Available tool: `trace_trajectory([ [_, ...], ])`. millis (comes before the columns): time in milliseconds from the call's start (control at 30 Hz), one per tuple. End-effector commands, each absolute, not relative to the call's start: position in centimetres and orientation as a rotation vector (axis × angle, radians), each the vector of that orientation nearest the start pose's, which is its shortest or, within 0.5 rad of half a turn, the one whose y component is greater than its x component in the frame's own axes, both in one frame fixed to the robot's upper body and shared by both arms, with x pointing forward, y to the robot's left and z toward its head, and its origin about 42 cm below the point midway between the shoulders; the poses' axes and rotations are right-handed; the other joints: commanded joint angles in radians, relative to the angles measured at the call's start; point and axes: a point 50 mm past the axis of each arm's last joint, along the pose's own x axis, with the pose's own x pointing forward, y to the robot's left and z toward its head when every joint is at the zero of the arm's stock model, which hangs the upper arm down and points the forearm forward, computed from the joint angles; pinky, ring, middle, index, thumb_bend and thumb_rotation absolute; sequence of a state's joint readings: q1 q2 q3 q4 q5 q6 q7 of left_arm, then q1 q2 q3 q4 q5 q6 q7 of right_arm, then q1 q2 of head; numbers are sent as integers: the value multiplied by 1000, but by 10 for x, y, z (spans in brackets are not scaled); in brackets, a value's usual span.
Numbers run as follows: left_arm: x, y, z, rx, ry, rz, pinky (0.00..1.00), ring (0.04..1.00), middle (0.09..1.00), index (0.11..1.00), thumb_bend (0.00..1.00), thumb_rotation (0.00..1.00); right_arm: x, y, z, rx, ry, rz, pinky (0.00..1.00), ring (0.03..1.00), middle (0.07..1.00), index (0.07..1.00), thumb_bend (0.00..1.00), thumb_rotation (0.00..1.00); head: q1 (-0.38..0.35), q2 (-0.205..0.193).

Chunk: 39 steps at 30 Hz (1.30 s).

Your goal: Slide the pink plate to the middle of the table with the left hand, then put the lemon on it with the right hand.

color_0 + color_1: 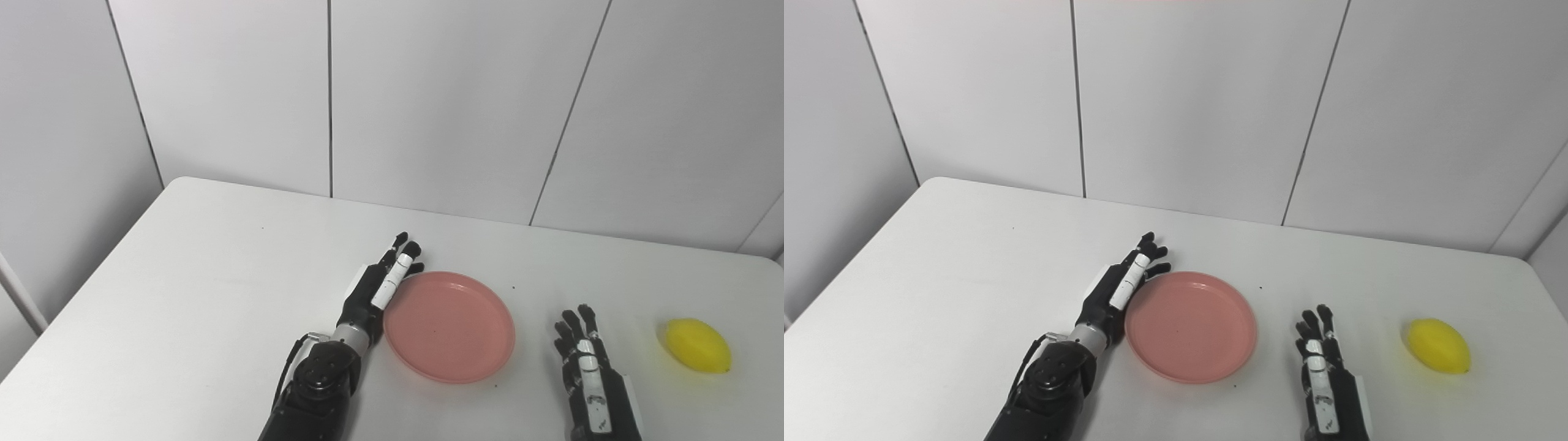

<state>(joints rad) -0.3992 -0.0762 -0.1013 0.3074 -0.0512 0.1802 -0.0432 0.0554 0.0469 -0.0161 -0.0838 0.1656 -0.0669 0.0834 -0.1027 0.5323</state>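
Two hands, one pink plate and one lemon are showing in the left eye view, all on one white table (184, 294). The left hand (380, 285) is lying edge-on along the left rim of the pink plate (450, 327), its fingers stretched out straight and pointing toward the far wall, gripping nothing; its side is touching or just beside the rim, and I cannot tell which. The plate is sitting flat near the middle of the table and is carrying nothing. The right hand (585, 367) is resting to the right of the plate, clear of it, fingers spread a little and pointing away from the robot, holding nothing. The lemon (698, 345) is lying on the table well to the right of that hand, close to the right edge, apart from both hand and plate. A wall of pale panels (429, 104) is standing behind the table.

One of each thing is appearing again in the right eye view, with the same two hands. The left hand (1121, 288) is again lining up against the plate's (1191, 327) left rim with fingers extended. The right hand (1323, 373) is lying between the plate and the lemon (1438, 346), touching neither, its fingers loosely apart.
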Motion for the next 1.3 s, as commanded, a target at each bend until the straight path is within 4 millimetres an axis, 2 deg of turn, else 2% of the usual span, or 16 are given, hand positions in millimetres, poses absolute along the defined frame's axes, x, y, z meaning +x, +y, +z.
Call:
trace_trajectory([
  [0, 390, 122, 101, -36, 261, -283, 840, 868, 926, 1000, 817, 894, 254, -186, 84, 240, -6, 39, 1000, 953, 951, 975, 757, 806, -31, 2],
  [33, 391, 125, 101, -35, 257, -283, 849, 869, 929, 1000, 817, 903, 254, -185, 84, 240, -4, 40, 1000, 953, 952, 976, 758, 805, -31, 2],
  [200, 397, 140, 103, -58, 254, -259, 826, 872, 929, 1000, 821, 895, 257, -174, 85, 241, 7, 40, 1000, 954, 950, 974, 763, 794, -129, 24],
  [367, 401, 150, 108, -75, 231, -244, 813, 853, 914, 1000, 809, 884, 260, -165, 85, 231, 8, 50, 1000, 962, 953, 983, 750, 801, -182, 32],
  [833, 406, 158, 111, -123, 218, -253, 802, 864, 930, 1000, 787, 889, 265, -156, 83, 205, 9, 60, 1000, 961, 954, 983, 748, 803, -256, 28],
  [967, 407, 160, 111, -129, 218, -257, 830, 879, 943, 1000, 783, 888, 266, -154, 82, 201, 8, 60, 1000, 960, 957, 985, 747, 807, -279, 27],
  [1267, 407, 163, 110, -120, 218, -247, 829, 877, 937, 1000, 804, 877, 266, -151, 82, 210, 11, 56, 1000, 957, 953, 979, 733, 795, -287, 27],
])
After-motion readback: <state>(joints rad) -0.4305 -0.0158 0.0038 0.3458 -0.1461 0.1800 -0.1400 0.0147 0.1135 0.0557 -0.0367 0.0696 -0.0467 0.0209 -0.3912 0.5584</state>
